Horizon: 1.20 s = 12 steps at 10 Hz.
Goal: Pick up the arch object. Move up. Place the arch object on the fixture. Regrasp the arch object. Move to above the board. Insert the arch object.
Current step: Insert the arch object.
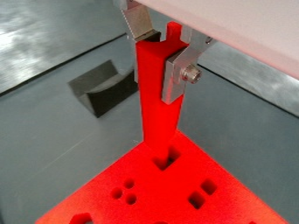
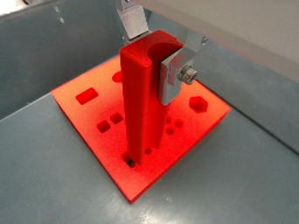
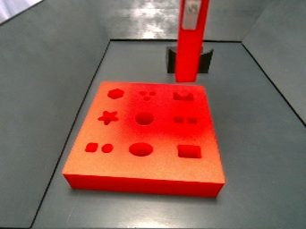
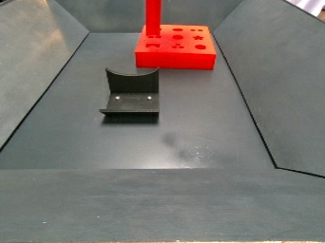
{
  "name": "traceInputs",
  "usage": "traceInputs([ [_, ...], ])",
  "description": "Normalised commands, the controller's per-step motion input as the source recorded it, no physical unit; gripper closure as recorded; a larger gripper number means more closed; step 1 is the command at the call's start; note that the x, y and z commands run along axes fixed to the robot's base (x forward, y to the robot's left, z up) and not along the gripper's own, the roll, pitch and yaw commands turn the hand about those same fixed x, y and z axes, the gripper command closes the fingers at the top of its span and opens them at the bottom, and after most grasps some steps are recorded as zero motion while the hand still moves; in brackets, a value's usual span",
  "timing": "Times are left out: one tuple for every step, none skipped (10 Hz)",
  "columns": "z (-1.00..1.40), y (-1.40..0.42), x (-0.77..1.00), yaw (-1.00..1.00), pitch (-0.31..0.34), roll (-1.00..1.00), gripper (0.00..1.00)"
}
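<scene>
My gripper [image 1: 159, 52] is shut on the arch object [image 1: 155, 105], a long bright red bar that it holds upright by the top end, one silver finger [image 1: 177, 74] on each side. The other wrist view shows the same grip [image 2: 153, 54] on the bar [image 2: 140, 105]. The bar's lower end hovers above a cutout near a corner of the red board [image 2: 87, 105]. In the side views the bar [image 3: 191, 45] [image 4: 152, 19] is held above the board [image 3: 143, 143] [image 4: 184, 55]. The dark fixture [image 4: 131, 95] is empty.
The fixture [image 1: 103, 87] stands on the grey floor beside the board, and behind the bar in a side view [image 3: 207, 63]. Sloping grey walls [image 4: 38, 66] enclose the floor on all sides. The board's cutouts [image 3: 143, 118] hold nothing.
</scene>
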Motion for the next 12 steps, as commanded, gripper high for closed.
traceInputs([
  [-0.22,0.00,0.31,-0.32,0.093,0.03,1.00],
  [-0.19,0.00,0.26,-0.31,0.056,0.00,1.00],
  [-0.19,0.00,0.23,-0.28,0.044,0.00,1.00],
  [-0.21,-0.03,0.07,-0.15,0.033,0.00,1.00],
  [-0.21,-0.01,0.00,-0.02,0.000,-0.07,1.00],
  [-0.21,-0.01,-0.07,0.00,0.000,-0.13,1.00],
  [-0.17,-0.06,-0.14,0.00,0.000,-0.15,1.00],
  [-0.09,-0.09,-0.16,0.00,0.000,-0.09,1.00],
  [-0.02,-0.15,-0.15,0.00,-0.024,-0.07,1.00],
  [0.00,-0.13,-0.14,-0.02,-0.027,-0.06,1.00],
  [-0.02,-0.08,-0.10,0.00,-0.011,-0.04,1.00],
  [-0.05,0.00,-0.13,0.00,0.000,-0.01,1.00],
])
